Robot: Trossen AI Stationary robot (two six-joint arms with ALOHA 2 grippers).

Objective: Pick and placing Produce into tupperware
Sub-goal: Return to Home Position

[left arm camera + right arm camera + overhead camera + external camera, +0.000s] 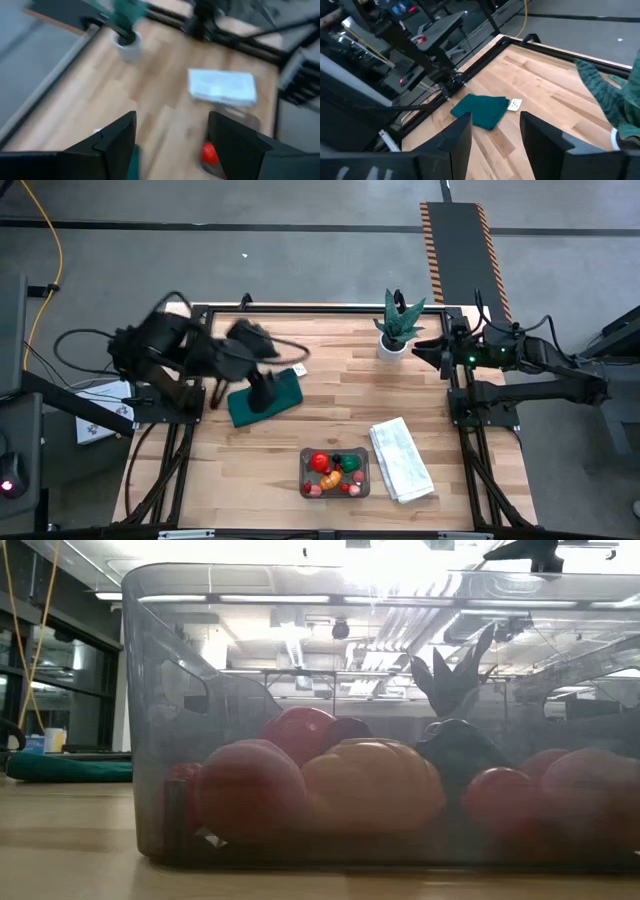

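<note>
Tupperware (170,670) stands upright at the near edge of the tabletop (340,360), roughly midway along that edge; its walls are clear greyish plastic. The produce (333,471) lies heaped inside it. Items noted: a round red piece (319,461); an orange piece (330,477); a green piece (351,463); smaller pink and red pieces packed around these. From table height the rounded red and orange shapes press against the container wall.

Folded white towel (402,462) lies flat just beside the tupperware, toward the right edge; whether the two touch cannot be told.

Farther back, in the left half of the tabletop, a dark green cloth (285,395) lies folded and slightly askew; a small white tag (298,370) sits on the wood at its far right corner.

Left gripper (172,121) hangs above the dark green cloth; its fingers are spread apart with nothing between them. Its wrist camera looks across the table toward the towel and the container.

Potted plant (398,328), green and spiky in a white pot, stands at the far edge, right of centre.

Right gripper (495,120) sits near the far right corner of the tabletop, just beside the potted plant; its fingers are parted and empty, pointing across toward the dark green cloth.
</note>
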